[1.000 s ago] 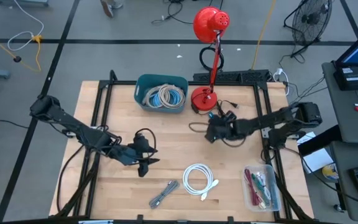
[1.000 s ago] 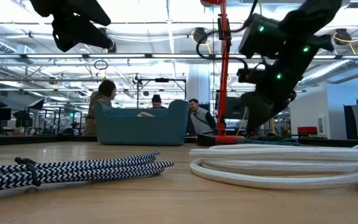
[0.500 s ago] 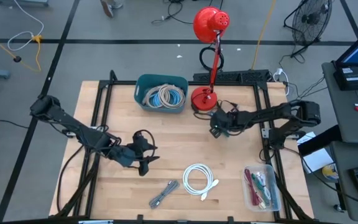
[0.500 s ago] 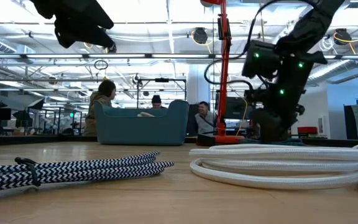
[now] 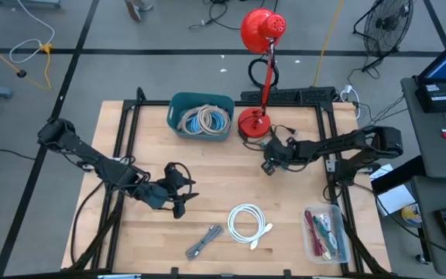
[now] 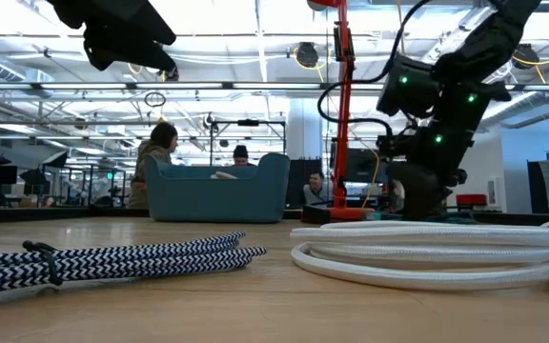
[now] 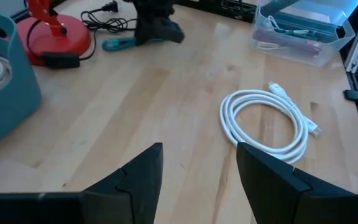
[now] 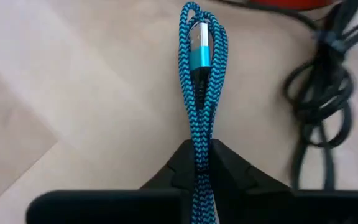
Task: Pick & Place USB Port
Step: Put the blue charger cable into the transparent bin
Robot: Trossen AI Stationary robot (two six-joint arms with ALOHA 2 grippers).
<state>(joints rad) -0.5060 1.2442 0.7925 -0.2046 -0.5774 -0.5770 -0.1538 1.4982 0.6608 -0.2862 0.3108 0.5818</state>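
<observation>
A blue braided USB cable (image 8: 199, 81), folded into a narrow bundle with its silver plug (image 8: 197, 38) showing, lies on the wooden table (image 5: 207, 178) beside the red lamp's base (image 5: 253, 122). My right gripper (image 5: 269, 161) is down on it and shut; the left wrist view shows it too (image 7: 157, 30), with the cable (image 7: 118, 43) sticking out beside it. My left gripper (image 7: 197, 149) hovers open over the table's left middle (image 5: 179, 204), holding nothing. My right gripper pinches the blue cable bundle between its two fingers near the middle of the bundle (image 8: 199, 155), several strands together. The fingers slant down from above and lie along the cable. The rest of the bundle stretches away from the fingers, flat on the table.
A white coiled cable (image 5: 248, 225) and a black-and-white braided cable (image 5: 204, 242) lie near the front edge. A teal bin of cables (image 5: 200, 116) stands at the back, a clear box of cables (image 5: 324, 234) at the front right. The lamp's black cord (image 8: 322, 93) lies beside the blue cable.
My right gripper has swung toward the lamp's base and sunk to the table, tipping steeper, and has shut on the blue cable. The cable stays on the table. My left gripper has rolled a little in place.
</observation>
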